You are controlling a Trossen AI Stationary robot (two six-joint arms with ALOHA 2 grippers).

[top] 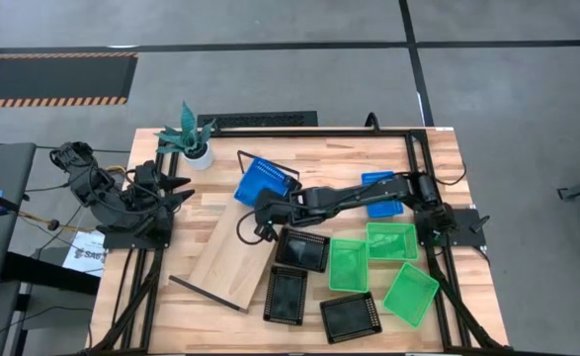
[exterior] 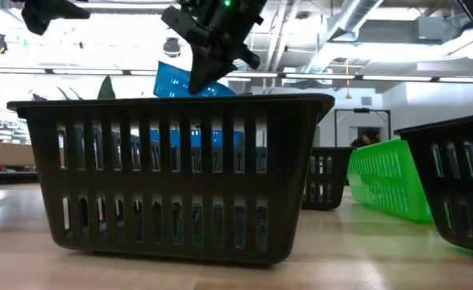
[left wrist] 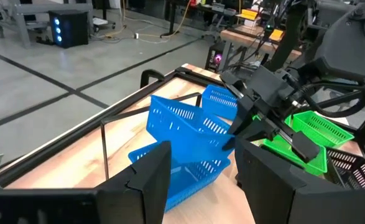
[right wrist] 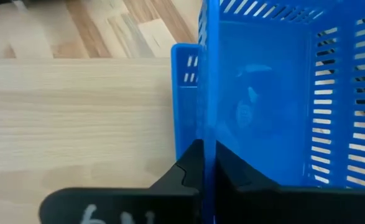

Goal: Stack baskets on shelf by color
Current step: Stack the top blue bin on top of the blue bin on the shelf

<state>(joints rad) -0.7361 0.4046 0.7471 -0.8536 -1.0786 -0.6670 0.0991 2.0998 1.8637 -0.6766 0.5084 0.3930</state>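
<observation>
My right gripper [right wrist: 206, 162] reaches across the table and is shut on a blue basket [left wrist: 182, 121] over the far end of the light-wood shelf [top: 232, 252]. That basket is tilted above a second blue basket [left wrist: 188, 174], which lies on the shelf. A third blue basket [top: 381, 193] sits under the right arm. Three black baskets [top: 302, 249] [top: 286, 295] [top: 350, 316] and three green ones [top: 348, 264] [top: 391, 240] [top: 410, 293] lie on the table, right of the shelf. My left gripper [top: 176, 190] is open and empty at the table's left. My right gripper pinches one side wall of the blue basket at its rim [right wrist: 207, 124], with one finger inside the basket and one outside. The fingers come slanting down from the table's right. The basket hangs tilted over the lower blue basket; whether the two touch, I cannot tell.
A potted plant [top: 193, 138] stands at the far left, near the blue baskets. A black frame [top: 408, 138] runs along the table's edges. In the low view a black basket [exterior: 172, 177] fills the foreground.
</observation>
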